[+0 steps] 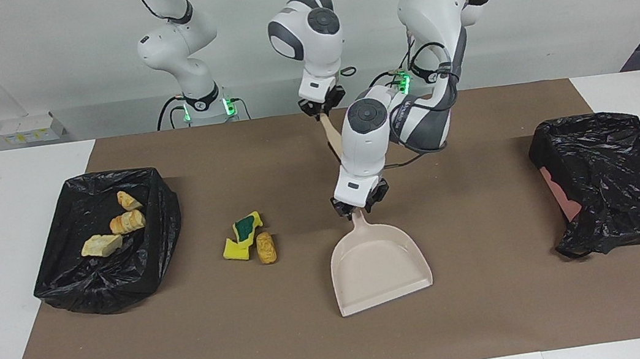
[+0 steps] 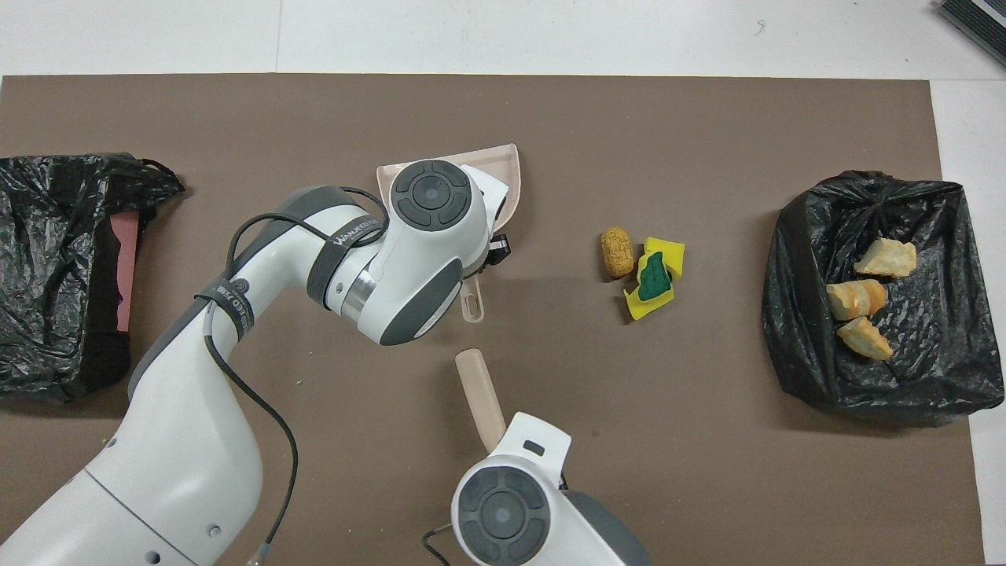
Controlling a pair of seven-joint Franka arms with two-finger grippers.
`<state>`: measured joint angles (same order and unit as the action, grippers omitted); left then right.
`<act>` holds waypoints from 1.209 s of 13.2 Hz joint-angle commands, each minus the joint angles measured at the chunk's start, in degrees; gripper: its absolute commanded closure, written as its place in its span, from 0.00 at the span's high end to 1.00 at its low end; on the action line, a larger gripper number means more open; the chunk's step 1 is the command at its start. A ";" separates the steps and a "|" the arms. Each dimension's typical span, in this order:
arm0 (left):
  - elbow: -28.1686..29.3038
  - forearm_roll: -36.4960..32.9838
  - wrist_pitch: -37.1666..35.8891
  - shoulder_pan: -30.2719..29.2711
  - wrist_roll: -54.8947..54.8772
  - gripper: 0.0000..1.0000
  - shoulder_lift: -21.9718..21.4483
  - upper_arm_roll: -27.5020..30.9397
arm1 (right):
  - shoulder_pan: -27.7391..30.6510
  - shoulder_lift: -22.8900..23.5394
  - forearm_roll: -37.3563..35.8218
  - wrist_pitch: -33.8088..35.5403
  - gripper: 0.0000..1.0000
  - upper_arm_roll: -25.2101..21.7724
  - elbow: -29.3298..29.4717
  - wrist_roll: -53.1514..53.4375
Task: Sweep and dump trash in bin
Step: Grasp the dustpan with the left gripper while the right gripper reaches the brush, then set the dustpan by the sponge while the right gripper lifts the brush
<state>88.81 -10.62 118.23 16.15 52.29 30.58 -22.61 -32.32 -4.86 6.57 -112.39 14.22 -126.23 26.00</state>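
Trash [image 1: 248, 238] (two yellow sponge chunks, one green-faced, and a brown lump) lies in a small heap on the brown mat [image 1: 499, 316], between the dustpan [image 1: 379, 264] and the bin [image 1: 107, 251] at the right arm's end of the tabletop; in the facing view the heap sits at about 9 o'clock from the pan. Three bread pieces [image 1: 113, 225] already lie in that bin. Left gripper [image 1: 359, 206] is down at the pan's handle, jaws closing on it, the pan flat on the mat with its mouth pointing away from the robots. Right gripper [image 1: 321, 105] is up in the air over the mat's edge by the robots, jaws pressed together on the brush [image 2: 481, 397], whose beige handle slants down from it toward 5 o'clock in the facing view. A second black bag [image 1: 610, 178] lies at the left arm's end
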 commanded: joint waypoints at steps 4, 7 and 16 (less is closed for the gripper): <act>-1.53 -0.99 -1.33 -3.05 -21.88 0.00 -1.83 0.55 | 16.39 -4.11 -7.60 3.49 0.00 0.19 -1.12 -12.01; -1.44 -0.81 -1.77 -3.85 -38.18 0.00 -4.55 3.61 | 22.64 -0.69 -16.48 3.57 0.00 0.37 1.67 -16.22; 1.36 -0.90 -7.40 -5.26 -90.39 0.00 -6.76 4.07 | 25.20 1.69 -25.55 7.09 0.00 0.28 5.38 -17.03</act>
<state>87.44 -10.93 111.72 10.86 -30.92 26.66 -18.72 -8.70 -3.96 -17.49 -106.30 13.80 -122.22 10.32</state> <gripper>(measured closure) 0.678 0.740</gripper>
